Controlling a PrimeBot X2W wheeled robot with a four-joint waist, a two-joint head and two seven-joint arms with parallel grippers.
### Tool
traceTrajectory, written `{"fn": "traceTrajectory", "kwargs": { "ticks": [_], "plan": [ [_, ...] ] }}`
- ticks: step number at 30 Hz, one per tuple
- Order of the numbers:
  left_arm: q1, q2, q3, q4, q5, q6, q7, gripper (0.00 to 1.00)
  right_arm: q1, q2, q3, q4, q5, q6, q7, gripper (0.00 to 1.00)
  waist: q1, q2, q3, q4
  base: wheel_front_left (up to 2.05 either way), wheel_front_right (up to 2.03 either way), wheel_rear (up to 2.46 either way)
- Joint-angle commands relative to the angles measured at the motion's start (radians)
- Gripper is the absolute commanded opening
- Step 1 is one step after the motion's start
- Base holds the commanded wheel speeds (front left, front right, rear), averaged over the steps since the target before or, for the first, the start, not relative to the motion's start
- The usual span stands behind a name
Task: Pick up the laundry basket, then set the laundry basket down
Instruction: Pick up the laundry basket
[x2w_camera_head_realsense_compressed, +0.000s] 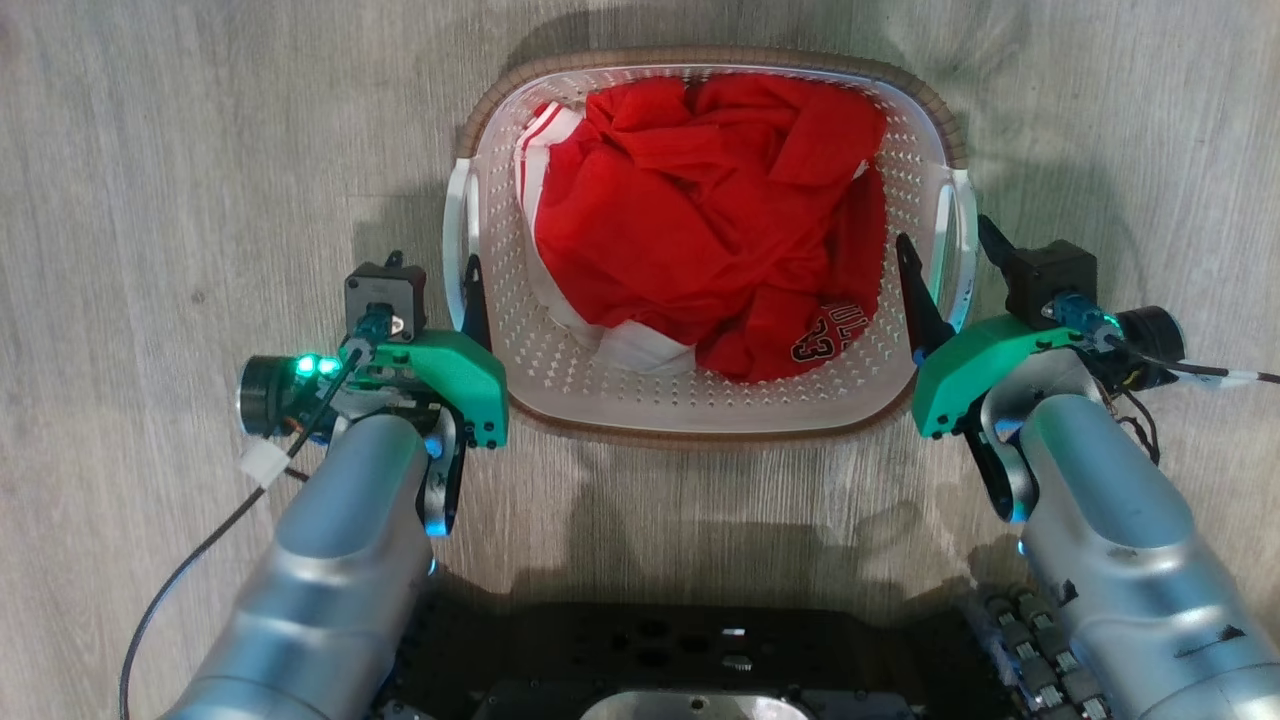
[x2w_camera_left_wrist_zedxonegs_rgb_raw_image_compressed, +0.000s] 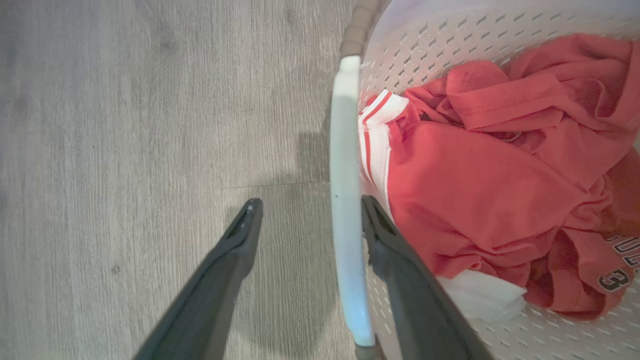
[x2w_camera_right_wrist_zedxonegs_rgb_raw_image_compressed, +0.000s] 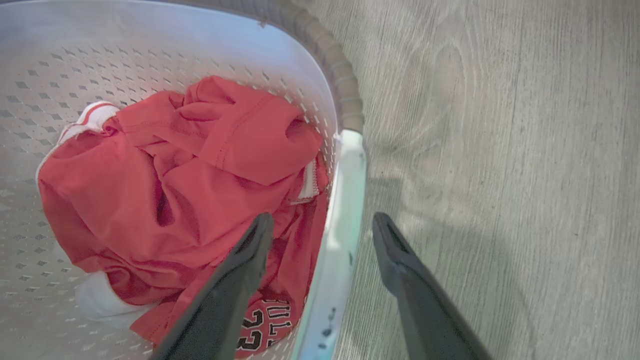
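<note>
1. The laundry basket (x2w_camera_head_realsense_compressed: 700, 432) stands on the grey wood-look floor (x2w_camera_head_realsense_compressed: 150, 150), between the two tools and just ahead of the robot's dark base (x2w_camera_head_realsense_compressed: 560, 650).
2. The left tool (x2w_camera_head_realsense_compressed: 435, 262) is released. Its two dark fingers are spread and straddle the basket's left handle (x2w_camera_left_wrist_zedxonegs_rgb_raw_image_compressed: 345, 200).
3. In the left wrist view, that tool's inner finger reaches inside the basket, close against the handle's inner face. Its outer finger hangs over the floor, clearly apart from the handle.
4. The right tool (x2w_camera_head_realsense_compressed: 943, 232) is released too, with its fingers spread to either side of the right handle (x2w_camera_right_wrist_zedxonegs_rgb_raw_image_compressed: 345, 215).
5. In the right wrist view, the inner finger lies over the laundry inside the basket and the outer finger over bare floor. A gap shows on each side of the handle.
6. A crumpled red jersey (x2w_camera_head_realsense_compressed: 700, 220) with white trim lies in the basket between the tools. Its black "23" print sits nearest the right tool's inner finger.
7. Beyond each tool's fingertips, the white handle meets the brown woven-look rim.
</note>
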Motion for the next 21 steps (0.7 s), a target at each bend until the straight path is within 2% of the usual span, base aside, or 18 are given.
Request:
{"fn": "traceTrajectory", "kwargs": {
  "ticks": [1, 11, 21],
  "plan": [
    [0.012, 0.019, 0.014, 0.0, -0.009, -0.006, -0.01, 1.0, 0.034, 0.003, 0.026, -0.001, 0.006, 0.007, -0.012, 1.0, -0.0001, 0.0, -0.001, 0.001, 0.0, 0.0, 0.0],
    [-0.053, 0.019, -0.062, 0.078, -0.058, -0.056, -0.01, 1.0, -0.001, -0.002, 0.065, 0.071, 0.037, 0.007, -0.012, 1.0, -0.0001, 0.0, 0.023, 0.001, 0.0, 0.0, 0.0],
    [-0.134, 0.019, -0.156, 0.152, -0.126, -0.074, -0.01, 1.0, -0.061, 0.004, 0.082, 0.145, 0.071, 0.007, -0.012, 1.0, -0.0001, 0.0, 0.052, 0.006, 0.0, 0.0, 0.0]
  ]
}}
